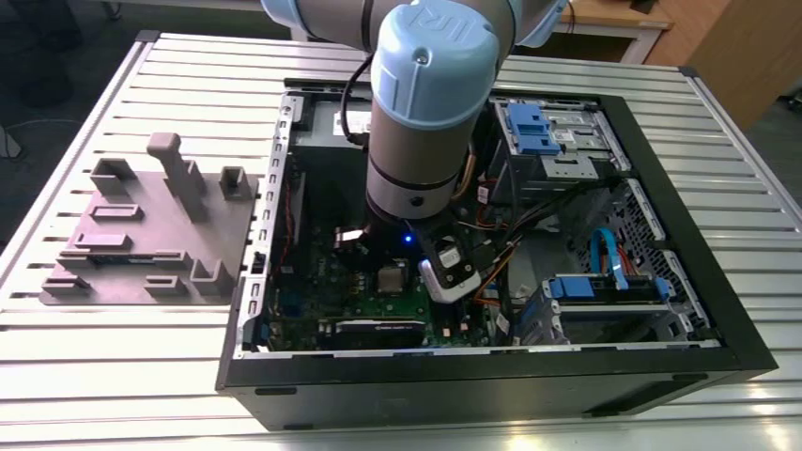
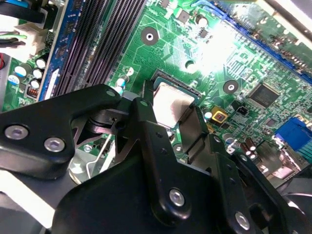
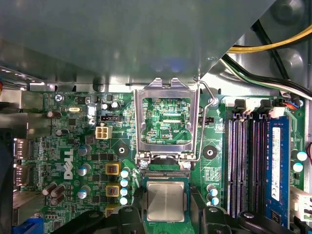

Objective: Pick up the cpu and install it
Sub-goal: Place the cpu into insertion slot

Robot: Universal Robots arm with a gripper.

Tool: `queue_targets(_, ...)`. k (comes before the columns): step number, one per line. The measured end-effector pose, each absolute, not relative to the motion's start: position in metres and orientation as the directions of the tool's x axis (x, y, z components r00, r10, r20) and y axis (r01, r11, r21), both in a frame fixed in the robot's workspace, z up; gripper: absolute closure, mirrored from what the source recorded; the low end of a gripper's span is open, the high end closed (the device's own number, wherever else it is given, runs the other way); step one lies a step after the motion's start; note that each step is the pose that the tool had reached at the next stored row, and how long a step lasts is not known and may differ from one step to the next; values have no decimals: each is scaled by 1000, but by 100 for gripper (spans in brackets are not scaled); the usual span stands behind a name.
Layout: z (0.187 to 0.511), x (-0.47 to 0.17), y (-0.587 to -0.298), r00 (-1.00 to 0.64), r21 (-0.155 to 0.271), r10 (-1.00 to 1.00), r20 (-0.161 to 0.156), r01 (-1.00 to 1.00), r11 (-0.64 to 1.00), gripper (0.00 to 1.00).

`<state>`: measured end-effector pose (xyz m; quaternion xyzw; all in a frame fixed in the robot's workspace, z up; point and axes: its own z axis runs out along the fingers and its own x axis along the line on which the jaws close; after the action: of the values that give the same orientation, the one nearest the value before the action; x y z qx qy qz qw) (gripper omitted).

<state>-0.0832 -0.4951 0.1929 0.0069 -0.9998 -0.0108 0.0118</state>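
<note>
The cpu (image 3: 165,200), a small square chip with a pale silvery top, lies at the motherboard socket (image 3: 165,174) inside the open PC case (image 1: 501,362). In both wrist views my gripper (image 3: 165,212) straddles it, with one black finger (image 3: 135,217) on each side against the chip's edges. The same chip (image 2: 170,103) shows between the fingers (image 2: 145,114) of the gripper (image 2: 170,100), above the green board. From the exterior view the cpu (image 1: 393,276) sits mid-board under the arm's wrist (image 1: 426,202). The socket's metal load plate (image 3: 166,87) is swung up and open beside it.
Dark memory slots (image 3: 246,161) and a blue slot run beside the socket. Yellow and black cables (image 3: 273,46) cross nearby. Blue drive bays (image 1: 608,287) and the power-supply box (image 1: 329,127) crowd the case. A grey-purple fixture block (image 1: 150,235) stands on the slatted table at the exterior view's left.
</note>
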Motion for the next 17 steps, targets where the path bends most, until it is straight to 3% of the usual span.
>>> queue_targets(17,189,-83,-495,-1000,23,11,26,12,1000,54)
